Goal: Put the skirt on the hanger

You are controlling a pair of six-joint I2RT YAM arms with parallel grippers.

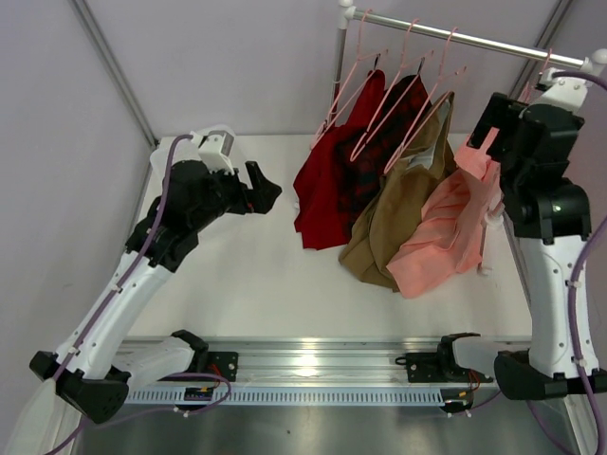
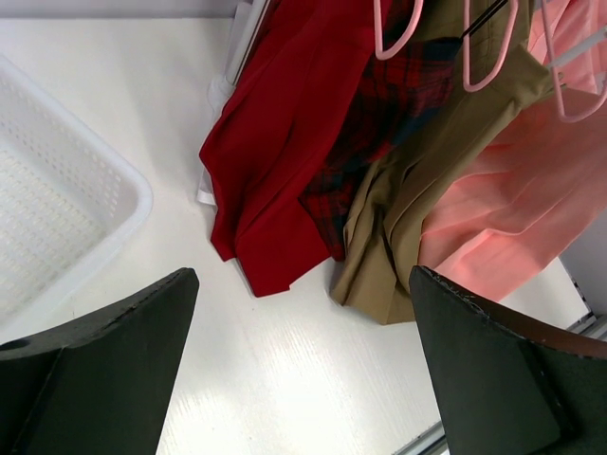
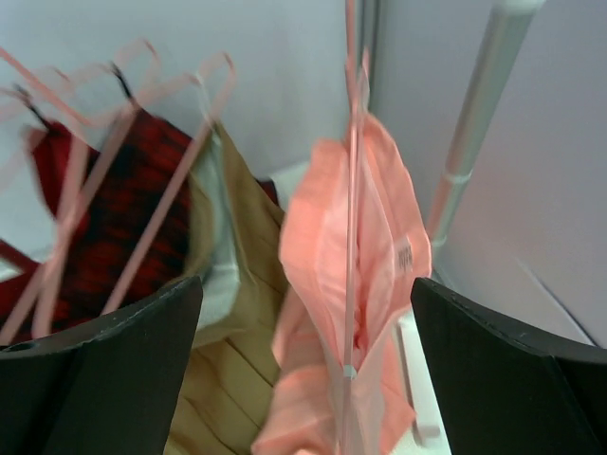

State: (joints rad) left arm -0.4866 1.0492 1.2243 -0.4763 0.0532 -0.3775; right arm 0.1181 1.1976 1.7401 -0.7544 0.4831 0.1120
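The salmon-pink skirt [image 1: 446,237] hangs at the right end of the rail on the thin pale-pink hanger [image 1: 544,64]. Its hem bunches on the table. In the right wrist view the skirt [image 3: 379,256] and the hanger's thin bar [image 3: 351,190] hang between my fingers. My right gripper [image 1: 486,133] is open beside the skirt's top, its jaws wide apart around the cloth and not closed on it; it also shows in the right wrist view [image 3: 308,360]. My left gripper [image 1: 267,192] is open and empty above the table left of the garments, as the left wrist view [image 2: 303,360] shows. The skirt [image 2: 531,190] lies at that view's right.
A silver rail [image 1: 455,38] carries three more pink hangers with a dark red garment [image 1: 327,180], a plaid garment [image 1: 379,142] and a tan-brown garment [image 1: 398,209]. The rail's post [image 3: 479,104] stands right of the skirt. A white basket [image 2: 47,209] sits at the left.
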